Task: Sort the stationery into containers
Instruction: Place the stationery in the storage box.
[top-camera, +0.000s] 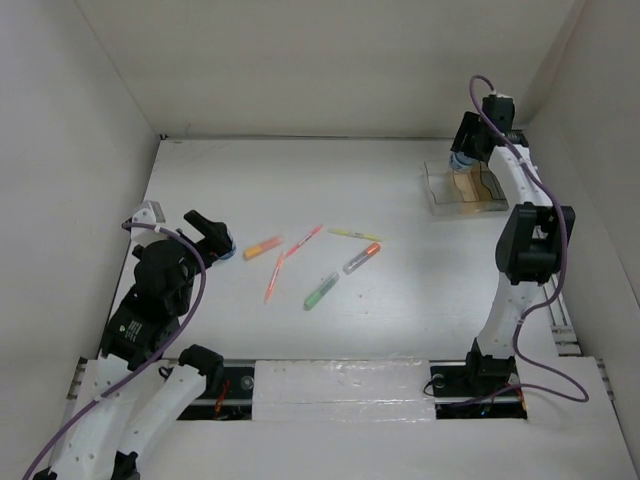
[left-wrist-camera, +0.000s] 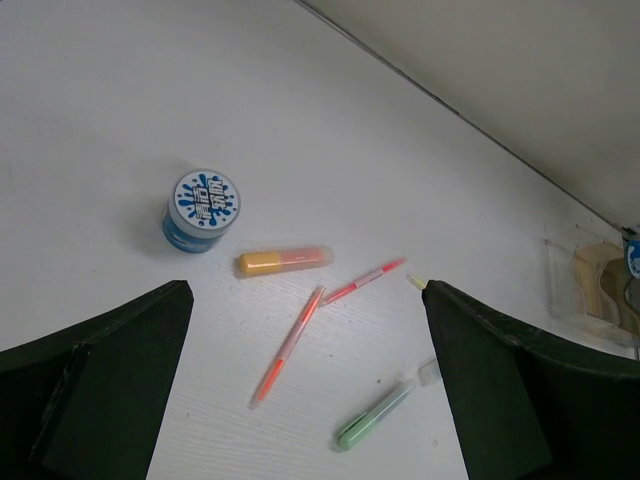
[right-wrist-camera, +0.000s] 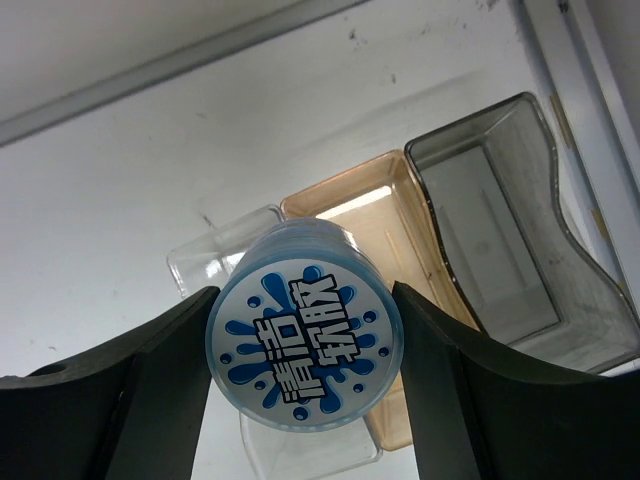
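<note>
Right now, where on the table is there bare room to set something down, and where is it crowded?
Bare: the far stretch between back wall and pens; the gap between pens and organiser; the near strip in front of the pens. Crowded: the middle, where the pens lie close together, and beside the pot on the left.

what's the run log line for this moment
right gripper: shut on pot, above organiser | left gripper: open, empty | second pot, pens: unsorted
</note>
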